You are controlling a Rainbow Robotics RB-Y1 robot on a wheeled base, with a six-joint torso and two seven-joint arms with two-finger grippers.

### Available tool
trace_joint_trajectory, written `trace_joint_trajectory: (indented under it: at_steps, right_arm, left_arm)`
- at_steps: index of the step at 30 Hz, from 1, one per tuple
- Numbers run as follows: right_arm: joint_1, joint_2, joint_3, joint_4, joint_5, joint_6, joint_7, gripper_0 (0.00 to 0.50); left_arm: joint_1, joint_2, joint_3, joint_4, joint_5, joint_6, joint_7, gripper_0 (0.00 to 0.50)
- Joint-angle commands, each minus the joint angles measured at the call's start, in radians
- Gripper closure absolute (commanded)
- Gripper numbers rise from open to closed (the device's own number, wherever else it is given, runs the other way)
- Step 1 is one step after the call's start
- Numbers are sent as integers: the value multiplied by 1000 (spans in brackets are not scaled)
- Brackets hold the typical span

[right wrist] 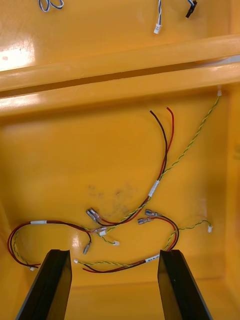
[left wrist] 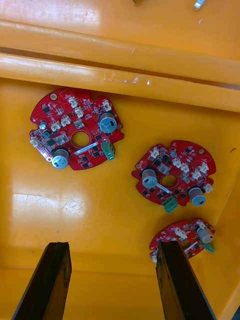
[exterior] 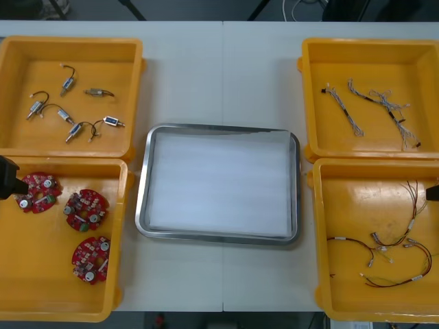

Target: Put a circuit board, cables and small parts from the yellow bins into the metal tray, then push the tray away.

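Note:
Three round red circuit boards (exterior: 81, 223) lie in the near left yellow bin (exterior: 113, 274). My left gripper (left wrist: 112, 245) hangs open above this bin, at the table's left edge (exterior: 8, 178). One board (left wrist: 75, 129) lies ahead of its fingers, a second (left wrist: 174, 172) beside it, and a third (left wrist: 185, 239) lies below the tip of one finger (left wrist: 177, 280). My right gripper (right wrist: 115, 252) is open over the near right bin (exterior: 322, 240), above the red and yellow cables (right wrist: 162, 165). The metal tray (exterior: 143, 185), white inside, holds nothing.
The far left bin (exterior: 134, 55) holds several small metal parts (exterior: 68, 110). The far right bin (exterior: 309, 89) holds twisted blue and white cables (exterior: 374, 110). Bare table runs beyond the tray's far side.

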Motion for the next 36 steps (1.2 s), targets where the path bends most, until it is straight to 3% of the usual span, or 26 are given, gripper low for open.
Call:
trace_joint_trajectory:
  at_steps: [1, 23, 31, 36]
  right_arm:
    - [-1, -37, 8, -28, -8, 3, -4, 0]
    - [-28, -41, 13, -20, -9, 3, -9, 0]
    - [-2, 9, -21, -20, 32, 3, -12, 0]
    - [81, 37, -53, -22, 37, 3, -15, 0]
  left_arm:
    - [17, 37, 25, -28, 7, 6, -106, 0]
    - [47, 34, 13, -14, 7, 6, -120, 0]
    - [54, 47, 52, -13, 5, 6, -201, 0]
    - [101, 50, 70, -2, 1, -44, -266, 0]
